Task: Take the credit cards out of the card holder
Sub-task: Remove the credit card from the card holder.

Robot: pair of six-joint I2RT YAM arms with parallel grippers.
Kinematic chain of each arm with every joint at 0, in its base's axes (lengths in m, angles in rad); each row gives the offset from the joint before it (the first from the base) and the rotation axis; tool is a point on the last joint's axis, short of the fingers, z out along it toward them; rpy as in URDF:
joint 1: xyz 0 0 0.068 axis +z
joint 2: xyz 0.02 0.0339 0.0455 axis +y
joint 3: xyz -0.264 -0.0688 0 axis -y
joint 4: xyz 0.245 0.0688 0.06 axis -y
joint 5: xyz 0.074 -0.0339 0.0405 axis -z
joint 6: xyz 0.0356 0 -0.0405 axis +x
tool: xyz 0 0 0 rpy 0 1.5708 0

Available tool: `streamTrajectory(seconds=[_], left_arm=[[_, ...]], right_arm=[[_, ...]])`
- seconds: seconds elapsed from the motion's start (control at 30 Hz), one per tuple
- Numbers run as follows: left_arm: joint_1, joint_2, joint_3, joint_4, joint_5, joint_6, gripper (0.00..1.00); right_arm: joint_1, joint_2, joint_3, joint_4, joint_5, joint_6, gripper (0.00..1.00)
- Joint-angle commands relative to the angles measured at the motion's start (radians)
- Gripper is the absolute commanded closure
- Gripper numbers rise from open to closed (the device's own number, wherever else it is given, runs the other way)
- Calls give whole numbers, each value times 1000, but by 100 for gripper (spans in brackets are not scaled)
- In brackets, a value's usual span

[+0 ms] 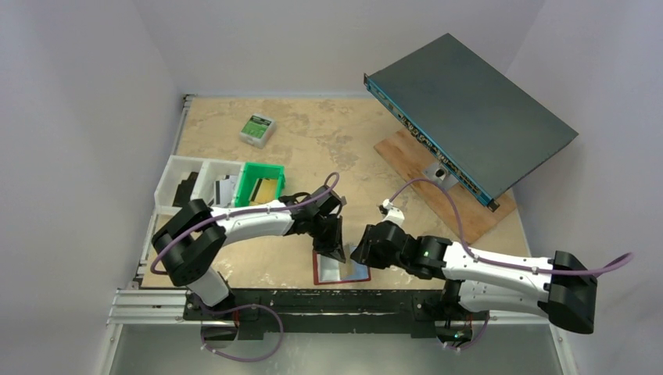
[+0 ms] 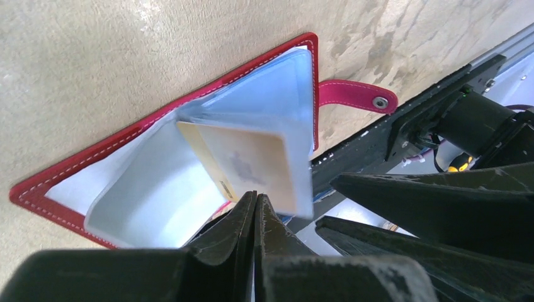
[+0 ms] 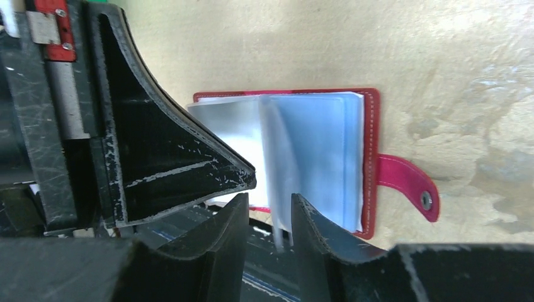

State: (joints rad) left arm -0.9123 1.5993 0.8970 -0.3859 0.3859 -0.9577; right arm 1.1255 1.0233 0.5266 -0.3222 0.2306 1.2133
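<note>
Left gripper (image 2: 255, 200) shut; right gripper (image 3: 267, 204) ajar astride card holder (image 3: 318, 148) leaf.

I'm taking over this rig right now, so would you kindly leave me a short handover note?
Left end effector: shut, tip at the card holder's left half.
Right end effector: open, a clear sleeve page standing between its fingers.
Holder lies open at the table's near edge, between both arms.
Done: holder opened.
Left: one yellowish card sits in a sleeve; draw it out. Other cards not visible in the holder.
</note>
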Motion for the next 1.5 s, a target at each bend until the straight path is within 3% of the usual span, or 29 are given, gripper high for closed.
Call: streamTrajectory(seconds=[0.0,0.33,0.73,1.2,1.47], left_arm=[[-18,58,45,3,11,7,100],[-15,-4,43,-60,-78,14,94],[16,-1,-70,36,-55,-8,90],[26,19,-144,167,-20,-28,80],[27,38,-196,309,37,-67,78]], right_arm=[[-4,-36,19,-83,67,20,68],[-3,73,70,-84,63,-38,61],[-3,171,116,-53,47,-65,84],[-27,260,7,36,-26,-9,99],[-27,304,-5,79,-67,-13,100]])
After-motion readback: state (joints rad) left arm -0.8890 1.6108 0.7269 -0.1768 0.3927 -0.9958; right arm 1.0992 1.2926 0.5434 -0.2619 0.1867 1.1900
